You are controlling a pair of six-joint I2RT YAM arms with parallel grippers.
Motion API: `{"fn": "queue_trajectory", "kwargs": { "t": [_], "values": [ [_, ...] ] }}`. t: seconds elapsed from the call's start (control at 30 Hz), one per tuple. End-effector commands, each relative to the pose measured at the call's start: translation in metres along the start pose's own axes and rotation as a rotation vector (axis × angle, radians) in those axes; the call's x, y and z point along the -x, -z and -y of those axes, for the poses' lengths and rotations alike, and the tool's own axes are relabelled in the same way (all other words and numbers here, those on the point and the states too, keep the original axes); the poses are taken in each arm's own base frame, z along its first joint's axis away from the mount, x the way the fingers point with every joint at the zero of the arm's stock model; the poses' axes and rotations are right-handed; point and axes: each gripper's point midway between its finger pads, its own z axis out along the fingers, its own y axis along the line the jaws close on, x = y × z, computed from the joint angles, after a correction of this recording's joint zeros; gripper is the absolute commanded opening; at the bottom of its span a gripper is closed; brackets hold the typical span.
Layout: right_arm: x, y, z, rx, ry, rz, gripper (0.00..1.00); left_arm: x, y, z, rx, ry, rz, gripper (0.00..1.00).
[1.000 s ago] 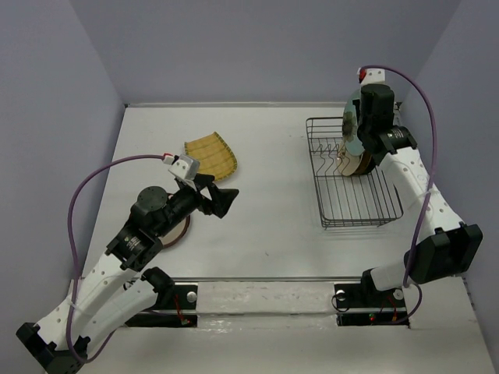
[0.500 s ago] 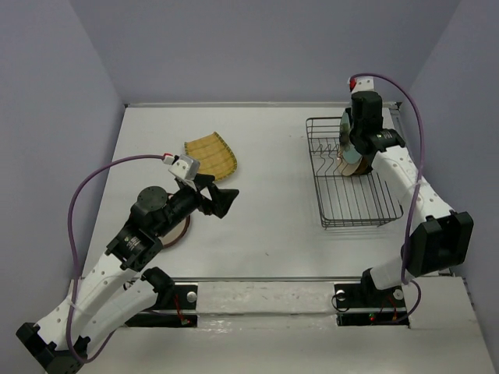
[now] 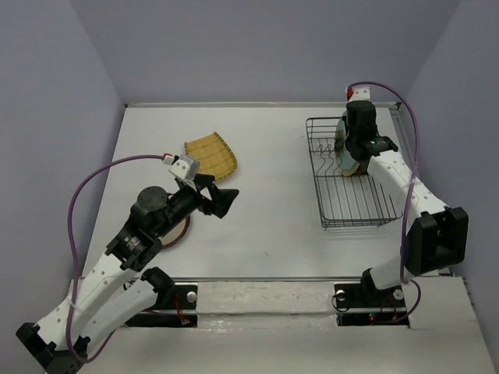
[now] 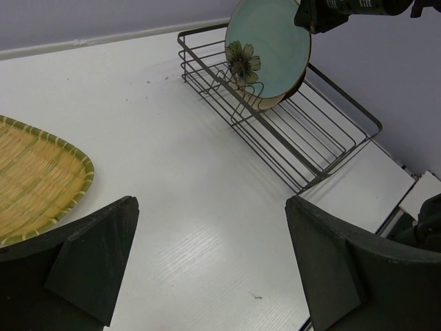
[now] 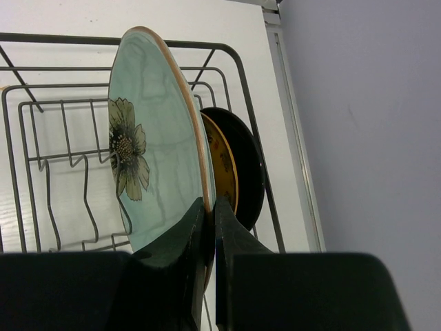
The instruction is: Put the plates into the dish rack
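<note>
Our right gripper [image 5: 209, 207] pinches the rim of one teal flower plate [image 5: 155, 152] standing in the one dish rack [image 3: 355, 204] beside two more, an ochre plate [image 5: 222, 165] and a black plate [image 5: 247, 172], while our left gripper [image 3: 224, 200] hangs wide open, holding nothing, near one yellow woven tray [image 3: 210, 156].

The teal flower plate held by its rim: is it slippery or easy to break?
The teal plate looks glazed and glossy, so it is probably slippery; the right pincer grips only its thin edge. It seems rigid ceramic, likely fragile if dropped. Upright on edge, it could roll or tip unless the dish rack holds it.
</note>
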Motion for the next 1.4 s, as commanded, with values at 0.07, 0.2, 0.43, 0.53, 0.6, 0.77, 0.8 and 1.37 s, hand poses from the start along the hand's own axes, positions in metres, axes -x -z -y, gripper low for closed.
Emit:
{"fn": "queue_trajectory", "kwargs": {
  "t": [0.07,0.2,0.43,0.53,0.6,0.77,0.8,1.37],
  "values": [
    [0.011,-0.004,0.000,-0.018,-0.096,0.063,0.07,0.013,0.000,0.001,-0.005,-0.006,0.054,0.99],
    [0.003,-0.004,-0.006,0.003,-0.118,0.044,0.07,0.013,0.000,0.001,-0.002,-0.008,0.055,0.99],
    [-0.005,-0.003,-0.006,-0.012,-0.154,0.016,0.22,0.015,0.001,-0.003,0.018,-0.009,0.062,0.99],
    [-0.002,0.001,-0.002,-0.020,-0.172,0.001,0.47,0.013,0.000,-0.004,0.025,-0.010,0.056,0.99],
    [0.012,0.011,0.000,0.008,-0.225,0.015,0.64,0.012,-0.001,-0.006,0.033,-0.008,0.054,0.99],
    [0.049,0.047,-0.011,0.184,-0.352,0.090,0.80,0.013,-0.001,-0.008,0.043,-0.008,0.060,0.99],
    [0.053,0.055,-0.017,0.223,-0.396,0.098,0.80,0.014,0.000,-0.008,0.045,-0.008,0.064,0.99],
    [0.037,0.280,-0.337,1.182,-0.671,0.012,0.51,0.085,0.045,-0.023,0.166,0.036,0.360,0.99]
  ]
}}
